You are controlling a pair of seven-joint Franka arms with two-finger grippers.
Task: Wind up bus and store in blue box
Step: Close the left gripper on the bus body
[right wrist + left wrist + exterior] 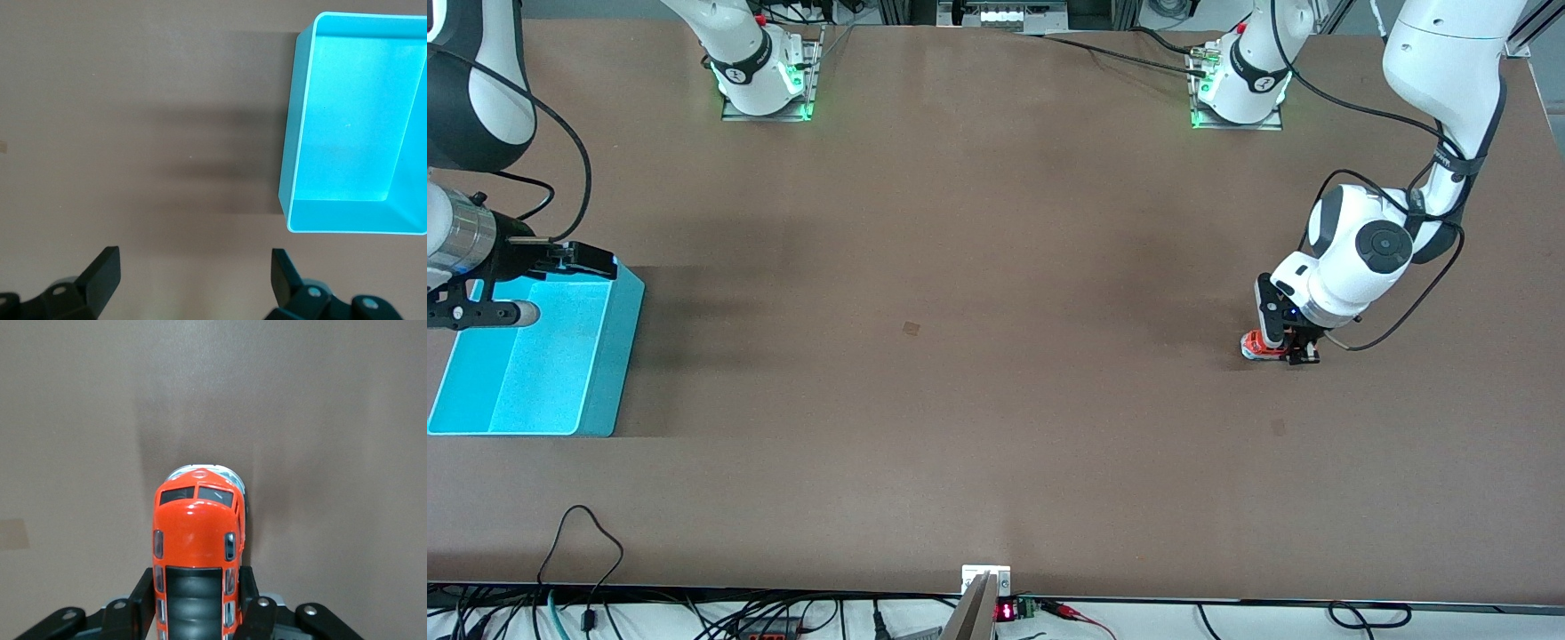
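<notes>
front: left gripper point(1288, 348) clamped on the bus point(1254, 345) at the left arm's end; blue box point(609, 356) at the right arm's end | left wrist: fingers point(143, 597) pinch its flanks; looks light, stiff, glossy-slick, best held mid-body | right wrist: right gripper point(193, 273) waits spread wide, empty

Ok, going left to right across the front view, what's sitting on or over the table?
Right tool, over the blue box → left tool, shut on the bus.
</notes>
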